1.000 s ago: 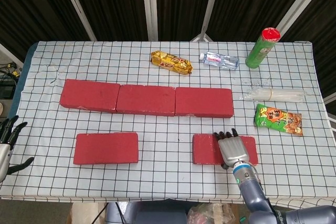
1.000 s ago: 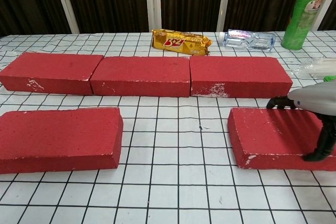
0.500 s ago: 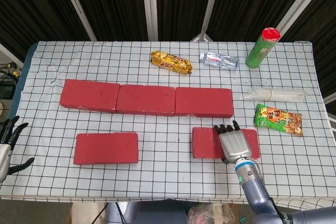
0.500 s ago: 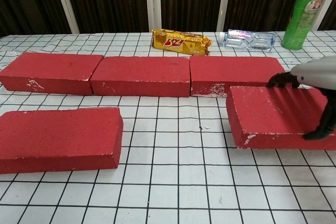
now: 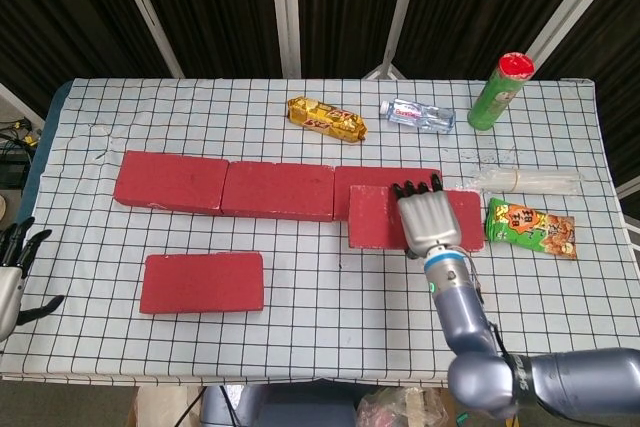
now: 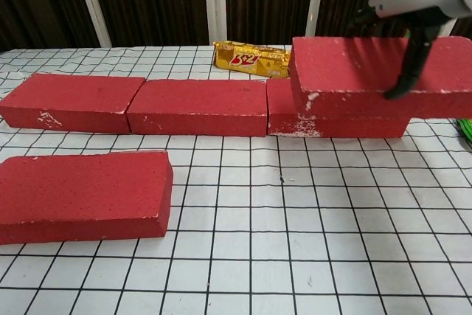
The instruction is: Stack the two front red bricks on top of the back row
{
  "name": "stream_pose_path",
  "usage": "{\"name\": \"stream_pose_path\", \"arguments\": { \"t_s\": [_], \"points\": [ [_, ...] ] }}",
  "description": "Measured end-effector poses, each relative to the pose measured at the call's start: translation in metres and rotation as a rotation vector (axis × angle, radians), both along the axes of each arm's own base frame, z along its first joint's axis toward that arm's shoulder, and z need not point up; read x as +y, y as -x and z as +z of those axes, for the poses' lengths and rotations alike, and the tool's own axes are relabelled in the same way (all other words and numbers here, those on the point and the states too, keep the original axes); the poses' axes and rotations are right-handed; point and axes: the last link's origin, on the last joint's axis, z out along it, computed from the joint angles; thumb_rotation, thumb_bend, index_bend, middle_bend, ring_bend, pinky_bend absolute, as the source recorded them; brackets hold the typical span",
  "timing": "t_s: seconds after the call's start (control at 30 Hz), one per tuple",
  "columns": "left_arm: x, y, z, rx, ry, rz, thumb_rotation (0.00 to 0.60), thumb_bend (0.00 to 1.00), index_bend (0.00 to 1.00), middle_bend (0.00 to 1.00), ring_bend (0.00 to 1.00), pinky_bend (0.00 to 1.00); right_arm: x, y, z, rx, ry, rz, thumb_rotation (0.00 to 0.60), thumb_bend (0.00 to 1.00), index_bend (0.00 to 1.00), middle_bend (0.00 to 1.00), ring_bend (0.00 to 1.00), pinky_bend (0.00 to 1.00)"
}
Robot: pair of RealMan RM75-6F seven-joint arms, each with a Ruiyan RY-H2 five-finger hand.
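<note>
- My right hand (image 5: 428, 222) gripped the lifted red brick (image 5: 378, 217) above the back row (image 5: 225, 186).
- My left hand (image 5: 14, 272) hung off-table, fingers spread, holding nothing.

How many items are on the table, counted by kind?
Red bricks: 5, namely back row left, middle, right, front left, and one gripped by the right hand
Snack packets: 2
Water bottle: 1
Green can: 1
Clear wrapper: 1
Total: 10
</note>
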Motion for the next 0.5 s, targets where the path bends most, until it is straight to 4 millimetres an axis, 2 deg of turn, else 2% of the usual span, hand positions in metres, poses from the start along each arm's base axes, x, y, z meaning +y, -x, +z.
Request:
{"name": "stream_pose_path", "arguments": {
  "t_s": [0.17, 0.3, 0.5],
  "points": [
    [0.005, 0.001, -0.005, 0.025, 0.003, 0.013, 0.6, 0.03, 0.16, 0.0, 0.0, 0.08, -0.03, -0.043, -0.012, 0.025, 0.004, -0.002, 0.6, 0.23, 0.28, 0.31, 0.2, 0.0],
    [0.009, 0.002, -0.01, 0.047, 0.012, 0.024, 0.6, 0.03, 0.16, 0.0, 0.0, 0.08, -0.049, -0.08, -0.031, 0.051, 0.001, 0.02, 0.6, 0.23, 0.28, 0.31, 0.2, 0.0],
    [0.014, 0.0, -0.017, 0.067, 0.021, 0.024, 0.6, 0.03, 0.16, 0.0, 0.0, 0.08, -0.068, -0.105, -0.057, 0.07, -0.016, -0.004, 0.6, 0.23, 0.28, 0.31, 0.2, 0.0]
  ]
}}
